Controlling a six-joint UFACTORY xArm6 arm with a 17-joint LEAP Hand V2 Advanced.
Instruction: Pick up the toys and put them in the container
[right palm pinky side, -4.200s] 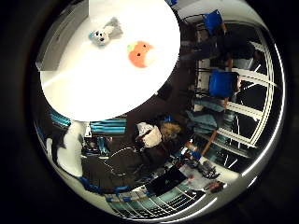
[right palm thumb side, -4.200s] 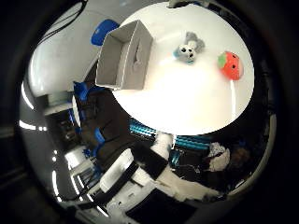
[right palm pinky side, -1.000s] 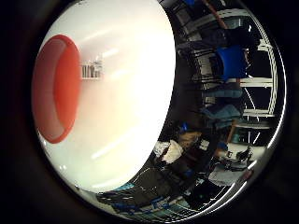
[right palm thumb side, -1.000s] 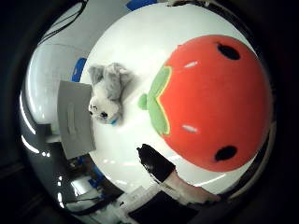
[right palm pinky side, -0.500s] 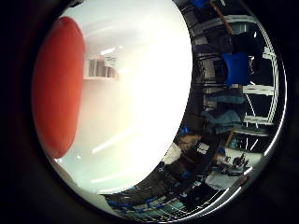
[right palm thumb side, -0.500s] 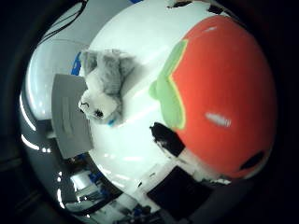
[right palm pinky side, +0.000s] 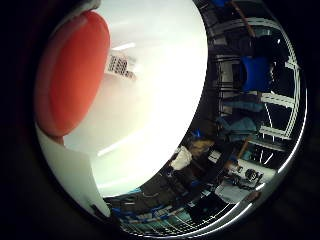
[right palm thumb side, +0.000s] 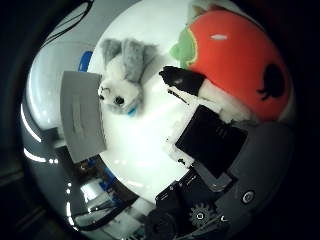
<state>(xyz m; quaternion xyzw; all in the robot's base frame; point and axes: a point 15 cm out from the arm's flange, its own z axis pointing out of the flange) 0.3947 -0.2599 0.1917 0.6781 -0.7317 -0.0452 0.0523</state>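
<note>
Red plush toy (right palm thumb side: 235, 60): on white table (right palm thumb side: 145, 150), filling view, close against palm
Hand (right palm thumb side: 210, 135): fingers curling onto red plush toy, black fingertip touching
Grey plush toy (right palm thumb side: 122, 75): beside grey container (right palm thumb side: 80, 117)

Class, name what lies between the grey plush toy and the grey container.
Nothing: the grey plush toy lies right beside the grey container, per the thumb side view.

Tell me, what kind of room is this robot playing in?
Probably a lab or workshop. Around the round white table there are blue chairs and metal railings. On the table lie a red-orange plush toy, a grey plush animal and a grey container.
</note>
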